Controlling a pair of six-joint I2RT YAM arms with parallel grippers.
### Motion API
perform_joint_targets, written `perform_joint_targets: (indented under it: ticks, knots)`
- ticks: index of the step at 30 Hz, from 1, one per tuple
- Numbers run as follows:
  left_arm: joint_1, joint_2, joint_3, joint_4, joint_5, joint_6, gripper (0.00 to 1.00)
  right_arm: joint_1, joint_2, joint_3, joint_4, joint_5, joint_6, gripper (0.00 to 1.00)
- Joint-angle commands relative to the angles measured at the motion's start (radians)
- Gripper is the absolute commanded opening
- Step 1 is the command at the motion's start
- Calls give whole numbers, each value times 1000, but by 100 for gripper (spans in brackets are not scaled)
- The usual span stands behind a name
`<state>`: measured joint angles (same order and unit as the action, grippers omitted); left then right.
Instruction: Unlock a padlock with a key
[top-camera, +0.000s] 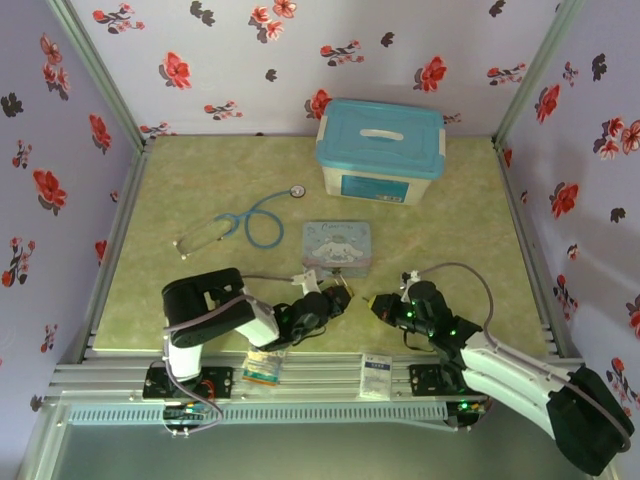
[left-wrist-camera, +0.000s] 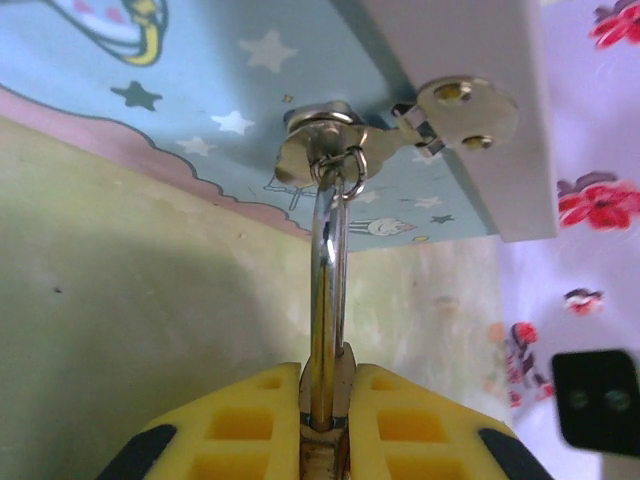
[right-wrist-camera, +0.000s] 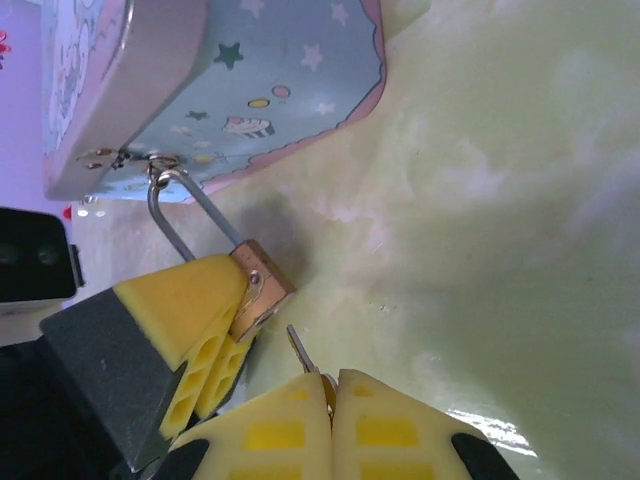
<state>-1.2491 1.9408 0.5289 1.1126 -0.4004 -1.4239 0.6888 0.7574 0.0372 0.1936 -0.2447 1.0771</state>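
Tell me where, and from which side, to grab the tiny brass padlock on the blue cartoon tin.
Pinch the brass-gold padlock by its flat body faces, coming from the side away from the blue cartoon tin, as the left gripper does. Its thin silver shackle is hooked through the tin's clasp, and this grip leaves the bottom end free for the thin dark key.

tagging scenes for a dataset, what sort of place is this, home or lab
Probably a lab test cell, not a home: floral-papered walls box in a green tabletop on an aluminium frame, with a left arm and right arm bolted at its near edge.
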Motion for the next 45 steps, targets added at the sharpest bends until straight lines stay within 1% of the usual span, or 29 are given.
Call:
perform_joint_targets:
  ticks: [1,4,7,10,18,24,32,36,41,45]
  knots:
    - [-22,10,0,132,-75,-70,0,11,15,-12,60,-34,54,0]
    - [-26,-27,-1,119,-99,-53,0,9,47,-15,125,-42,61,0]
    - [-26,-24,-13,133,-102,-94,0,4,64,-37,219,-38,91,0]
    - [-32,-9,-13,164,-103,-109,0,-5,66,-38,248,-46,100,0]
    - [-34,-21,3,178,-99,-100,0,-18,65,-21,233,-63,86,0]
    - [-37,-41,-7,182,-96,-103,0,-42,114,-3,265,-73,76,0]
    - [-37,-26,0,184,-95,-120,0,-43,254,-22,479,-92,115,0]
    - [-26,-38,-14,181,-100,-99,0,-43,235,-27,439,-83,101,0]
    - [-18,-30,-17,181,-103,-107,0,-43,121,-26,295,-66,68,0]
    - [-21,-17,0,183,-97,-110,0,-44,71,-15,237,-63,48,0]
